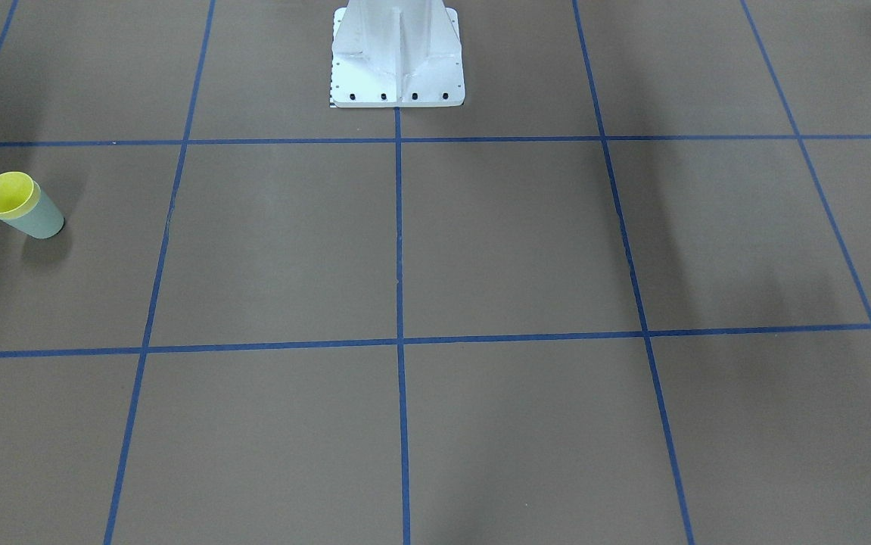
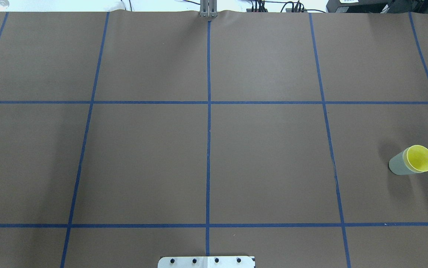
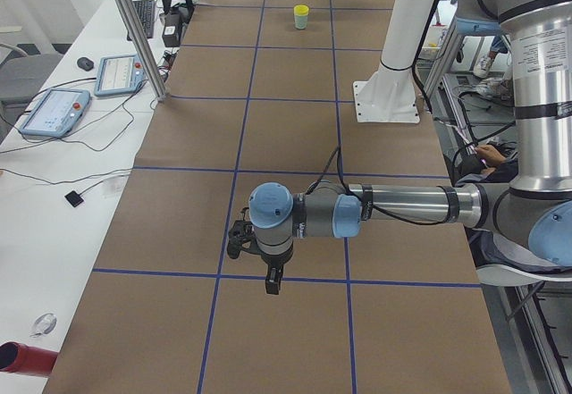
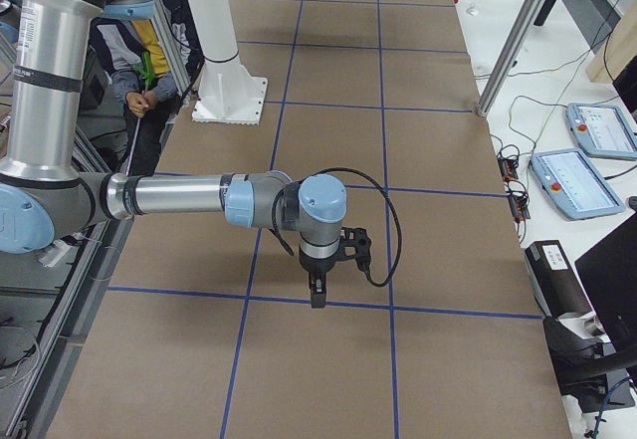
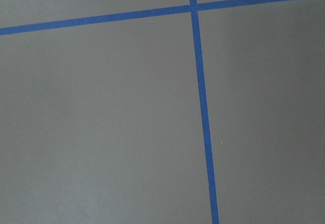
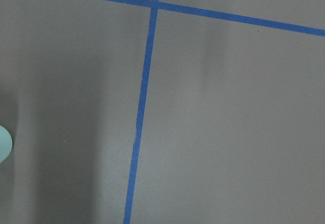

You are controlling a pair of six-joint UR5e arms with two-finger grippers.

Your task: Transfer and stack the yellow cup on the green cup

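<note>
The yellow cup sits nested inside the green cup, and only its rim and inside show. The pair stands on the brown table at the robot's far right in the overhead view, yellow cup in green cup. It also stands upright at the far end in the exterior left view. My left gripper and right gripper show only in the side views, pointing down above the table. I cannot tell whether they are open or shut. Neither is near the cups.
The white robot base stands at the table's middle edge. Blue tape lines form a grid on the brown table. Tablets and cables lie on a side bench. A seated person is beside the base.
</note>
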